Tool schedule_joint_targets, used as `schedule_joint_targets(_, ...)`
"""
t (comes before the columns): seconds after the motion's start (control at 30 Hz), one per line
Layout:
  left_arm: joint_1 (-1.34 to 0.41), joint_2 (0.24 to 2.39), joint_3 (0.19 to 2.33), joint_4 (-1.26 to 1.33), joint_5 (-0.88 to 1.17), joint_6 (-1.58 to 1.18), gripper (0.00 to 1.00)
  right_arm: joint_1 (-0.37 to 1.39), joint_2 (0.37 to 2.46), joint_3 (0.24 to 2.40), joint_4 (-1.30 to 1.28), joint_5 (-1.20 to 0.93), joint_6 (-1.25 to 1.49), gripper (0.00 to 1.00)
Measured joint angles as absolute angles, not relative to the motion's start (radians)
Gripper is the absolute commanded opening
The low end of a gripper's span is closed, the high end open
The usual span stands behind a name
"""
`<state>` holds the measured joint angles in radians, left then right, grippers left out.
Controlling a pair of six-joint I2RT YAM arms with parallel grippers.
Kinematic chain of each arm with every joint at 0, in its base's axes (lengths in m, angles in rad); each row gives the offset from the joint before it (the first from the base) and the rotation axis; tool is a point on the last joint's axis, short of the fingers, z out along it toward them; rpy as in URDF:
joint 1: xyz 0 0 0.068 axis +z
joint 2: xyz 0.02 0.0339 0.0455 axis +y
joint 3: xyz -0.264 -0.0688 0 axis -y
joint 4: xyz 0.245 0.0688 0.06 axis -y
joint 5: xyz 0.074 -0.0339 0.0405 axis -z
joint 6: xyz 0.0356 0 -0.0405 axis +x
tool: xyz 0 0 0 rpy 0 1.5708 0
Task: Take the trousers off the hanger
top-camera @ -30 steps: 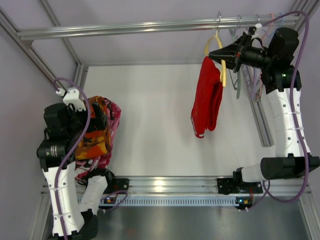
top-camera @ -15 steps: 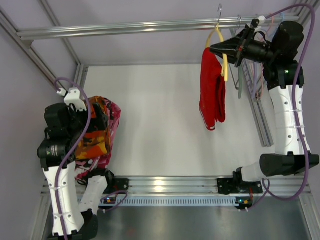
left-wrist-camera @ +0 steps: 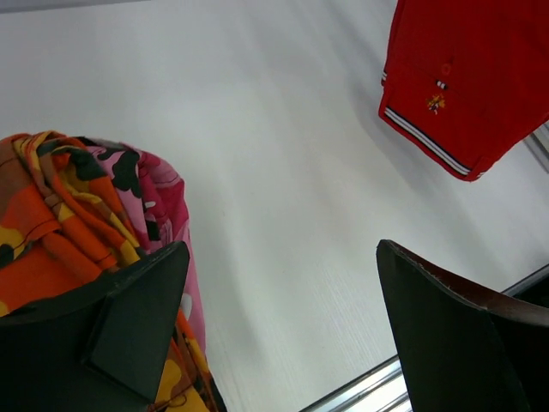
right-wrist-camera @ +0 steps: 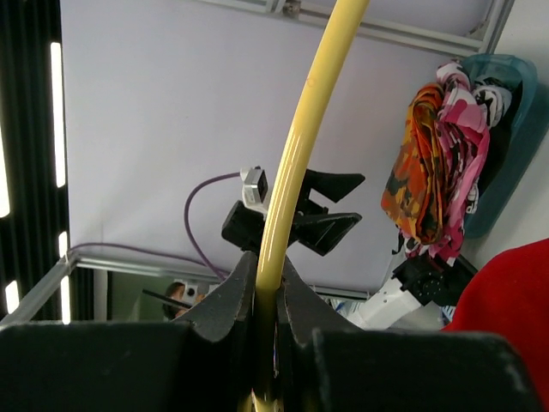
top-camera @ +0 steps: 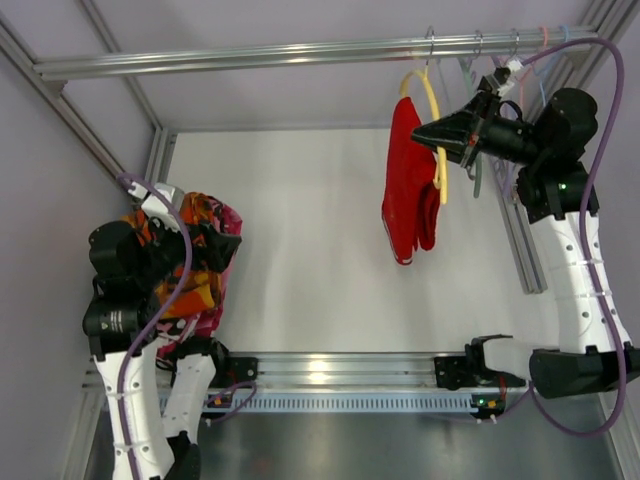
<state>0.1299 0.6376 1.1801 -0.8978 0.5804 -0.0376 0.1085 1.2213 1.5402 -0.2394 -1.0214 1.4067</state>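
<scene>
The red trousers (top-camera: pixel 408 185) hang draped over the yellow hanger (top-camera: pixel 433 110), whose metal hook is up at the rail (top-camera: pixel 300 52). My right gripper (top-camera: pixel 425 132) is shut on the hanger's yellow arm (right-wrist-camera: pixel 292 163), just right of the trousers. A red corner of the trousers shows in the right wrist view (right-wrist-camera: pixel 506 300). My left gripper (top-camera: pixel 222 243) is open and empty at the far left, beside the orange and pink cloth pile. In the left wrist view the trousers' striped hem (left-wrist-camera: pixel 463 77) hangs far ahead at upper right.
A pile of orange camouflage cloth (top-camera: pixel 190 270) and pink cloth (top-camera: pixel 226 222) lies at the left by my left arm, also in the left wrist view (left-wrist-camera: pixel 60 215). Other hangers (top-camera: pixel 520 50) hang on the rail at the far right. Metal frame rails border the white table (top-camera: pixel 300 250).
My right gripper has moved the hanger and trousers: first up and right, now back left and lower, the trousers swinging. My left arm has shifted slightly and turned toward the middle.
</scene>
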Motion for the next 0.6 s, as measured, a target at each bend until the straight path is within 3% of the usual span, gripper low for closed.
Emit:
schedule_joint_targets(0.4, 0.113, 0.764, 1.036, -0.537, 0.672, -0.132, 0.94, 0.213, 1.123, 1.357, -0.089, -0.992, 1.418, 0.00)
schedule_joint_targets(0.6, -0.084, 0.867, 1.042, -0.417, 0.525, -0.051, 0.94, 0.280, 1.106, 1.300, -0.050, -0.937, 1.385, 0.00)
